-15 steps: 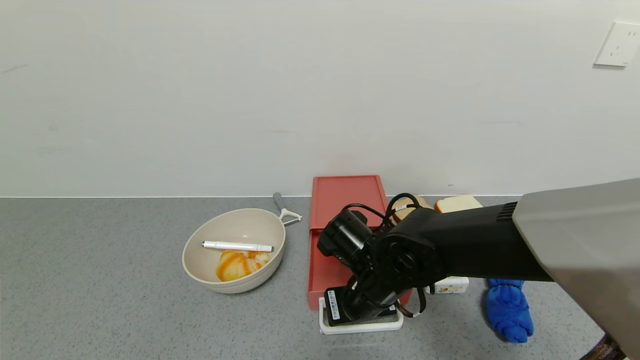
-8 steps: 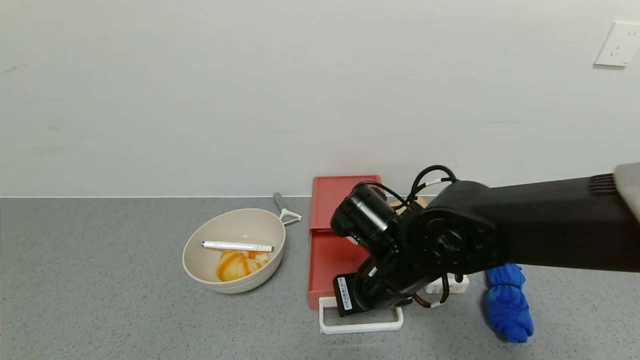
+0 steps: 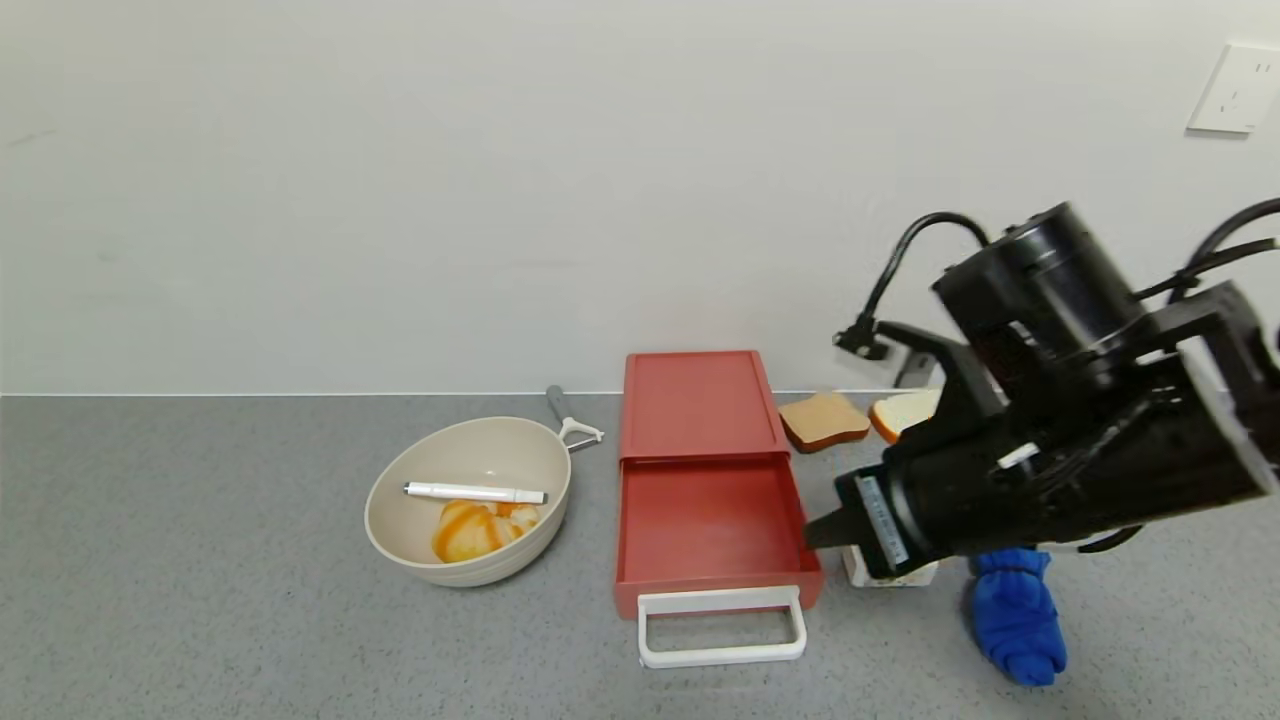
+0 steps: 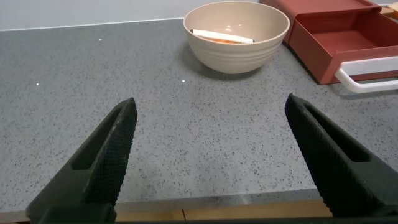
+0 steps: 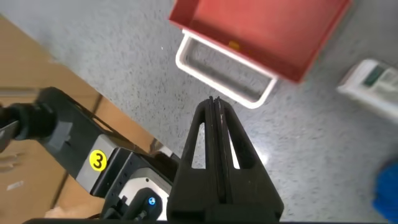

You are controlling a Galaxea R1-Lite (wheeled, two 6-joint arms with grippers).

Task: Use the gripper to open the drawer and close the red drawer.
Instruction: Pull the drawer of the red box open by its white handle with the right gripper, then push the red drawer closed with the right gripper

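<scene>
The red drawer (image 3: pixel 695 400) stands on the grey counter against the wall. Its red tray (image 3: pixel 708 530) is pulled out toward me and is empty. The white loop handle (image 3: pixel 720 627) lies at the tray's front. My right gripper (image 3: pixel 820 530) is shut and empty, raised above the counter just right of the tray. In the right wrist view its fingers (image 5: pixel 214 118) are pressed together, apart from the handle (image 5: pixel 224 71) and tray (image 5: pixel 261 25). My left gripper (image 4: pixel 211 143) is open and empty over bare counter near the front edge; the drawer (image 4: pixel 339 34) shows far off there.
A beige bowl (image 3: pixel 468 500) holding a white pen and orange-striped bread sits left of the drawer, a peeler (image 3: pixel 570 420) behind it. Two bread slices (image 3: pixel 822 420), a small white box (image 3: pixel 895 575) and a blue cloth (image 3: pixel 1015 615) lie right of the drawer.
My right gripper has left the white handle and moved up and to the right, clear of the drawer. The tray stays pulled out.
</scene>
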